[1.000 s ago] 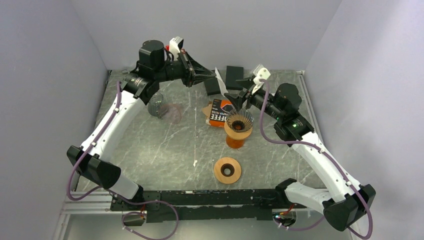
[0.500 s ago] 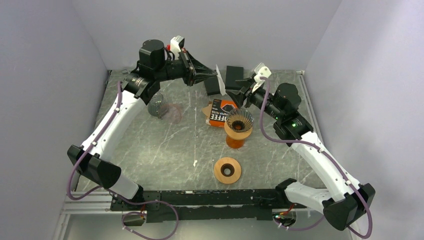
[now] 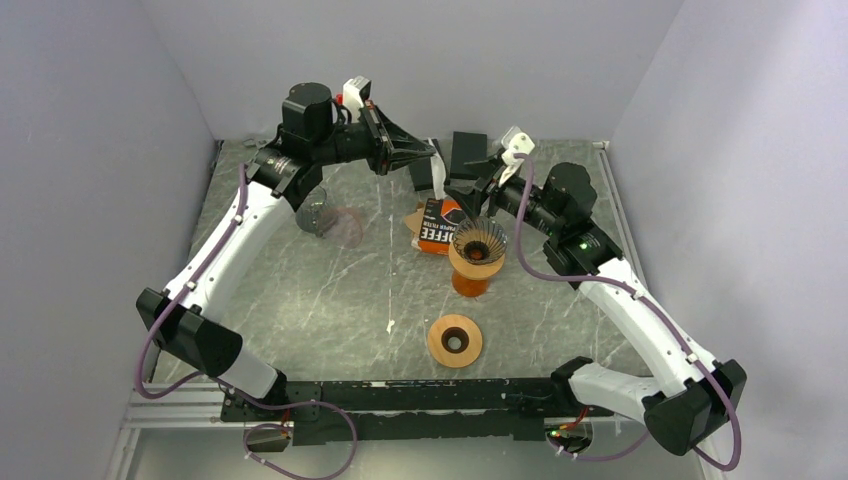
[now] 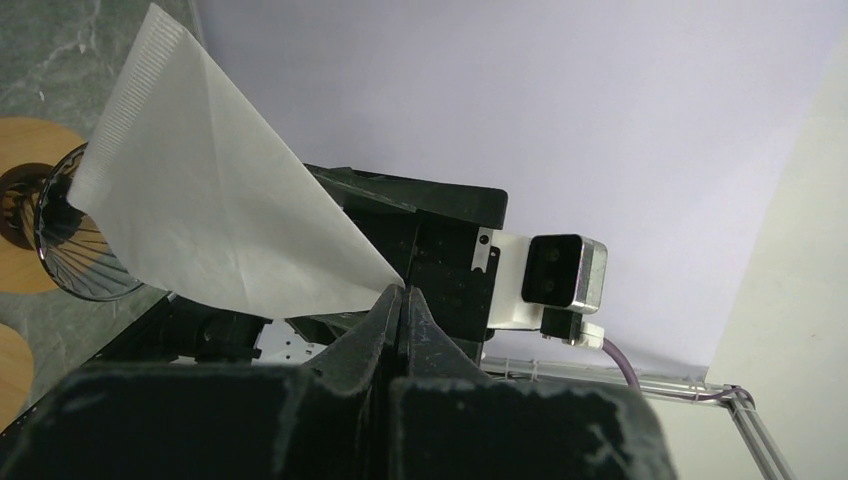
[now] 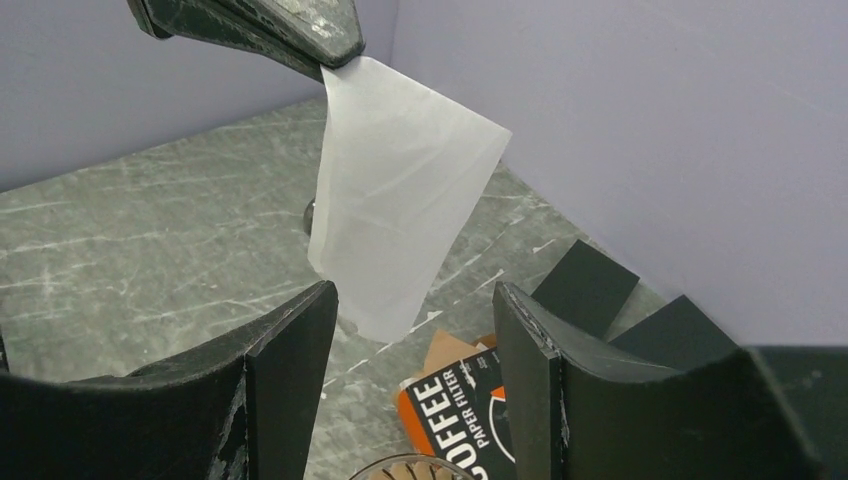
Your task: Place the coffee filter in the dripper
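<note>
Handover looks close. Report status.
Left gripper shut on coffee filter, held aloft. Right gripper open, facing filter's lower edge. Dripper empty, nothing blocking it.

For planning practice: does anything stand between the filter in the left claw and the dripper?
The open right claw hovers by the dripper's far rim, between it and the paper filter pinched in the left claw. Nothing else visibly intervenes.

dripper (image 5: 400,470) rim cut off at bottom edge — filter box (image 5: 455,400) partly behind fingers (image 5: 535,380).
</note>
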Available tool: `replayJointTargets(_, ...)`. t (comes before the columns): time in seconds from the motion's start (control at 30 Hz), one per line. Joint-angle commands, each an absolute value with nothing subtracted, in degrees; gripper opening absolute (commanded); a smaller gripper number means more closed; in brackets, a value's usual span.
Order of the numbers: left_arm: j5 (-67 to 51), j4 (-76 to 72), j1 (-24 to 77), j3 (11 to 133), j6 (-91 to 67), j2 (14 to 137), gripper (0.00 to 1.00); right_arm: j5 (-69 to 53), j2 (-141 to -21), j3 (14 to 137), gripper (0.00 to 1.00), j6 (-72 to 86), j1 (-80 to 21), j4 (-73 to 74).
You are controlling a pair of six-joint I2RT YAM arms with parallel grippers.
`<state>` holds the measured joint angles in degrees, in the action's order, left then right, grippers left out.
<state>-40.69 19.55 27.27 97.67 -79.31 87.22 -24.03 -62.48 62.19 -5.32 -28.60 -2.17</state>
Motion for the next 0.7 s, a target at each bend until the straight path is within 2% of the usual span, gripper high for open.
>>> replayJointTargets(0.0,-41.2,17.4,27.5,97.5,-80.0,86.2,0.00,-25.8,-61.5,65.4,0.63,-5.3,-28.8,-3.3)
replayJointTargets(0.47,-40.9,16.7,27.5,96.6,-80.1,86.0,0.00,-24.8,-59.5,63.8,0.65,-5.7,-28.8,-1.5)
replayJointTargets(0.67,-41.1,16.4,27.6,95.9,-80.5,85.6,0.00,-21.0,-61.1,64.6,0.54,-5.9,-28.8,-0.6)
